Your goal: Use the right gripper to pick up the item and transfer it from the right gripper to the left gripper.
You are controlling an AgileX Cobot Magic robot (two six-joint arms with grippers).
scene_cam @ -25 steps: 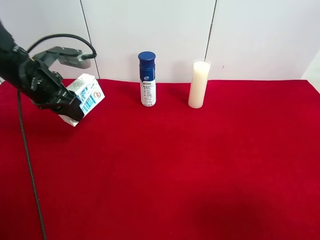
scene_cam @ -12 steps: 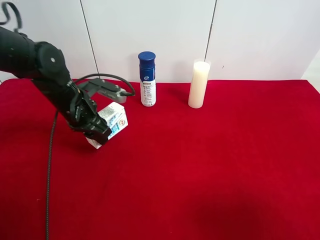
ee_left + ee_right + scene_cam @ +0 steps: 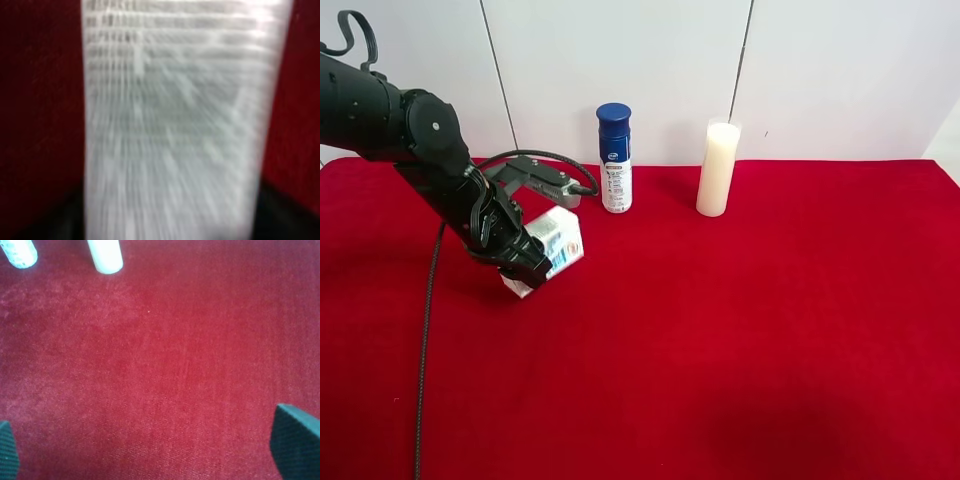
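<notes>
1. Red cloth, bare across the near part.
2. Right gripper: fingers spread wide, nothing between them, above bare cloth; out of the high view.
3. The item: white carton, tilted, low corner on or just above the cloth, near the spray bottle.
4. Left gripper: clamped on the carton, which fills its wrist view.
5. Cream cylinder, beside the bottle.

Status, judged: handover done; only set-down and release could remain.
</notes>
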